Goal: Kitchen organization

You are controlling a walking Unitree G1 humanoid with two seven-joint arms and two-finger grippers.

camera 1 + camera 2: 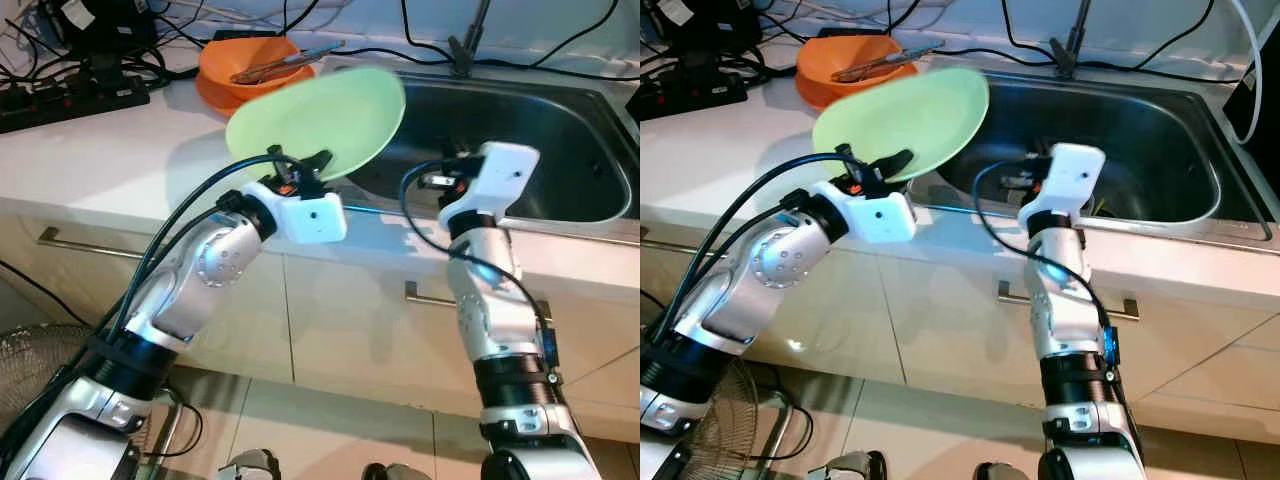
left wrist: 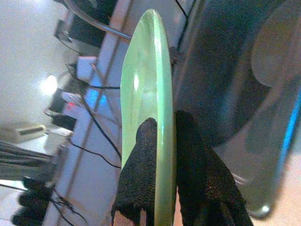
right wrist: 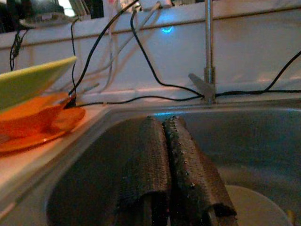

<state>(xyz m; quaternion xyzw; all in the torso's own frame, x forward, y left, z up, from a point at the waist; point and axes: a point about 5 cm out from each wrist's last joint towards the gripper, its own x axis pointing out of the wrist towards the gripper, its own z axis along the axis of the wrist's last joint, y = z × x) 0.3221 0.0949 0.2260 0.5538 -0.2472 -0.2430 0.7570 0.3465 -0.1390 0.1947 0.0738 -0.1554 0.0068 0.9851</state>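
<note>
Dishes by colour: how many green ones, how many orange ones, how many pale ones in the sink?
Green plate, held by the left tool: 1
Orange bowl: 1
Orange plate under the bowl: 1
Pale plate in the sink: 1
Total: 4

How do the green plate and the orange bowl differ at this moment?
The green plate is held off the counter, tilted, its rim clamped in the left pincer; the orange bowl rests on the counter. The plate is pale green, wide and shallow; the bowl is orange and deeper. The plate carries nothing, while tongs lie across the bowl. Both sit left of the sink.
</note>
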